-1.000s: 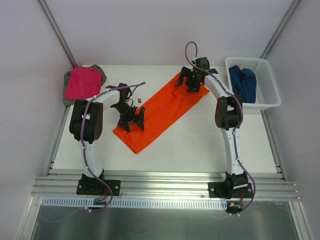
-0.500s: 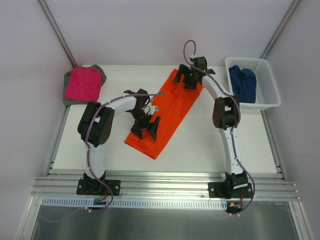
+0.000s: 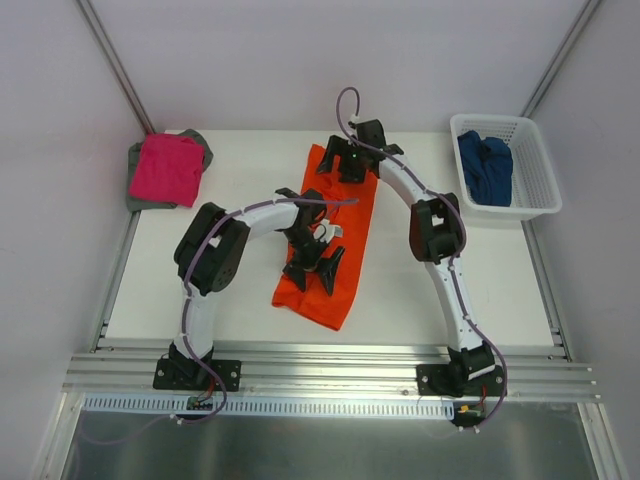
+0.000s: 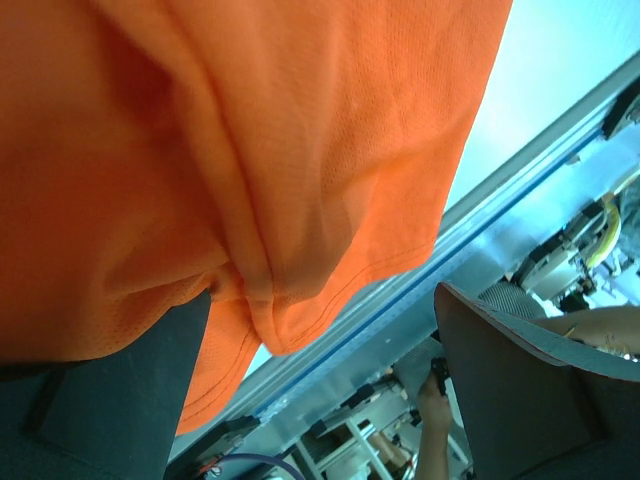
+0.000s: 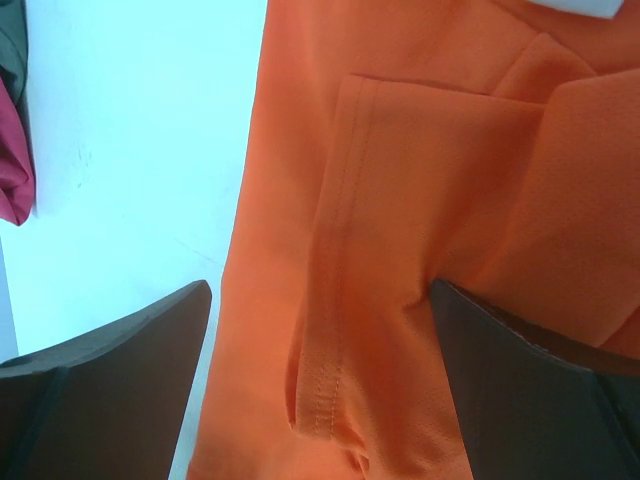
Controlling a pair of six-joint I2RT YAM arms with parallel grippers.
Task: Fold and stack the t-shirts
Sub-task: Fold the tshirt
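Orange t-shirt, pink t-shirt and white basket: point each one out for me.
orange t-shirt (image 3: pixel 353 212), top external view, bare middle of the cloth
pink t-shirt (image 3: pixel 166 168), top external view, centre of its top face
white basket (image 3: pixel 538 175), top external view, right wall

White lattice basket (image 3: pixel 536 176) at the table's (image 3: pixel 390 290) far right corner; aluminium rail (image 3: pixel 330 375) along near edge

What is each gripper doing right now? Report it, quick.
Left gripper: open, jaws spread wide over the orange shirt, not clamped on it.
Right gripper: open, jaws spread wide over the same shirt, not clamped on it.
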